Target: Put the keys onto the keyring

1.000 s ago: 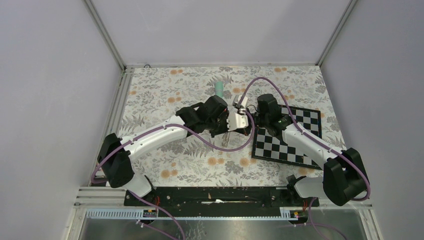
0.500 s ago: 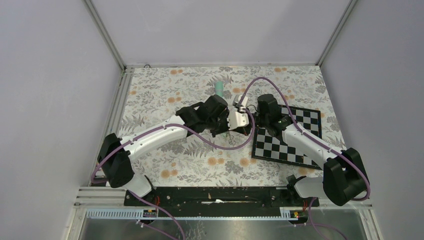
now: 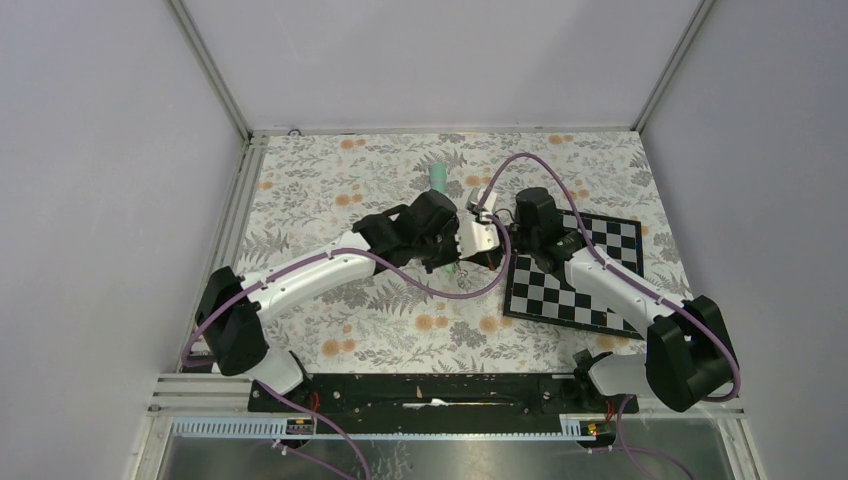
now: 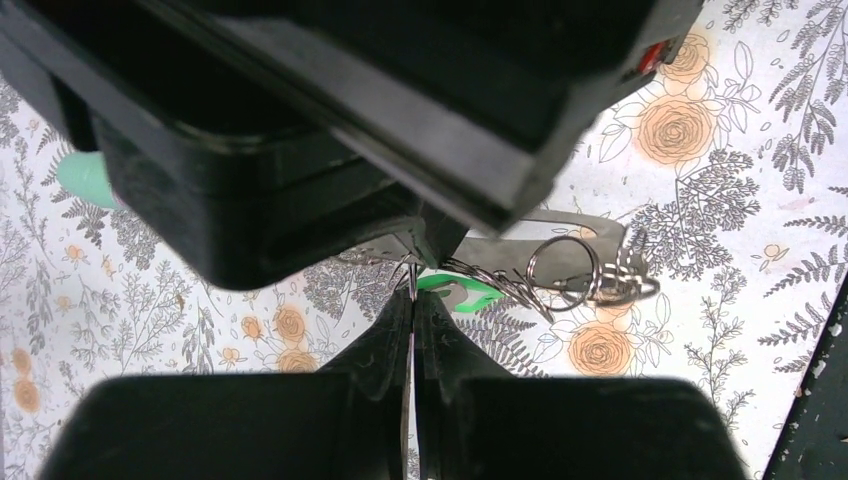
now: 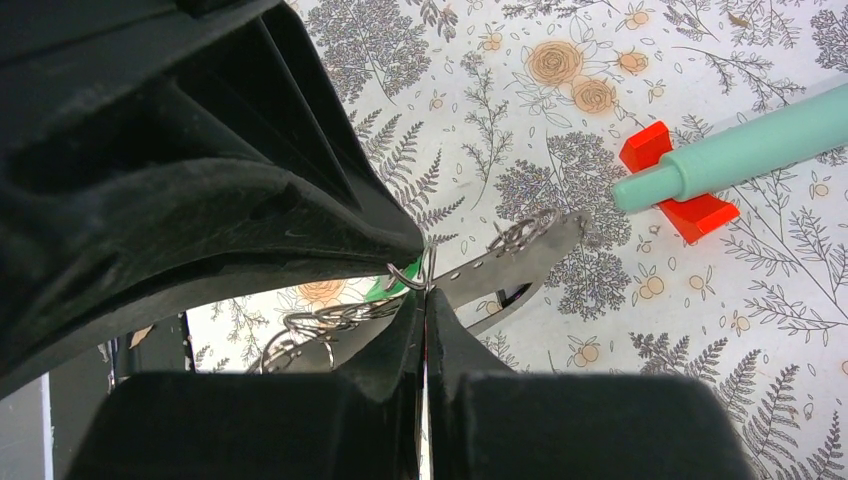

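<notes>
- Both arms are nose to nose over the middle of the floral surface (image 3: 320, 190), with their tips meeting just left of the chequered board (image 3: 585, 295).
- The left tool (image 4: 412, 300) is pinched right down. A thin wire runs out of its tips, a loop of the keyring (image 4: 560, 268) as far as I can tell.
- The right tool (image 5: 422, 300) is squeezed tight too, with a small wire loop caught at its very tips.
- The keyring is a cluster of wire rings strung between the two tools.
- The green-headed key (image 4: 462, 292) sits right beside the left tips, its flat silver blade pointing towards the teal stick (image 5: 740, 150).
- The darker key? I can't pick it out in that tangle.
- To do this step well, I reckon one tool should simply anchor. The other makes tiny moves, walking the key's hole along the coil.
- No tugging apart, because wire that thin could slip out of either pinch.
</notes>
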`<state>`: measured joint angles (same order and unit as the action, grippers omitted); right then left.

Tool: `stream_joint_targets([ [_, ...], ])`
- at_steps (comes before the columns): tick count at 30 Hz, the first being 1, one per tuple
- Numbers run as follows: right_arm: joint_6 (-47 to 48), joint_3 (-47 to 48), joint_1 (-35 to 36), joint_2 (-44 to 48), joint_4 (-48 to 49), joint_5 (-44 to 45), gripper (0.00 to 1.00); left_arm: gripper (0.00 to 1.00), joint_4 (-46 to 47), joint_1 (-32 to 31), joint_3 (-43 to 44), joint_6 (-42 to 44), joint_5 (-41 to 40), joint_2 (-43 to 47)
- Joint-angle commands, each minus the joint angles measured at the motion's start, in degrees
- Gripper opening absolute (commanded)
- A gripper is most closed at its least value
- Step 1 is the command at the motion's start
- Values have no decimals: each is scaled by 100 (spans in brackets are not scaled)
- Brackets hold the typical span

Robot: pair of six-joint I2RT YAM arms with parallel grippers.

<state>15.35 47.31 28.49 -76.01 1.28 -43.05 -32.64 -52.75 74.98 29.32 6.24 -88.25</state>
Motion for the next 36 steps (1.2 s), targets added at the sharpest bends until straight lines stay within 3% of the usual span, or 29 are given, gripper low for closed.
stream_joint_targets([
  [1, 42, -14, 25, 148, 155, -340, 0, 0, 653, 48, 168, -195, -546, 48],
  [18, 123, -37, 25, 214, 114, -476, 0, 0, 839, 82, -18, -199, -914, 67],
  [36, -54, -108, -200, 268, 346, -775, 0, 0, 1028, 319, -567, -199, -457, 477],
])
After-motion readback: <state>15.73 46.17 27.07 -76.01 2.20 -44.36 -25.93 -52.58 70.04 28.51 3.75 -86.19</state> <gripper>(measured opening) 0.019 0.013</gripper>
